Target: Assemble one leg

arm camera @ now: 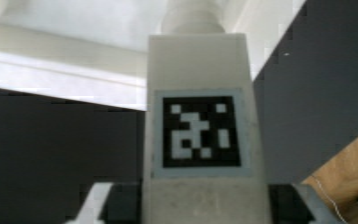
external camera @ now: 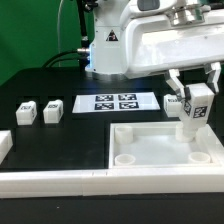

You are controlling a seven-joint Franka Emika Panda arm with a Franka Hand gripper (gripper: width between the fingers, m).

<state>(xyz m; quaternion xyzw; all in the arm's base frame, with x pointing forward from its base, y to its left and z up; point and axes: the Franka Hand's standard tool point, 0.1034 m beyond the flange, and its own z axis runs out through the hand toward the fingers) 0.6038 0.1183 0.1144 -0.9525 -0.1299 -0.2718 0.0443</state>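
**Leg clamped in the gripper, hanging over the tray**

The gripper (external camera: 195,98) has its two fingers closed narrow on the leg (external camera: 192,118), pinching it by the upper end. The leg stands upright between the fingers and sticks out straight below them, tag face toward the exterior camera.

In the wrist view the leg (arm camera: 199,70) runs right down the middle away from the gripper (arm camera: 202,200), with the tag filling the centre.

Directly under the gripper is the tray (external camera: 140,130). The leg's lower end is over it, near the round corner socket (external camera: 200,157). Whether it touches the tray floor can't be told from these shots.

Well off to the gripper's side, on the dark worktop (external camera: 60,80), sit the marker board (external camera: 118,102) and, beyond it, two loose tagged blocks (external camera: 26,110) (external camera: 52,112).
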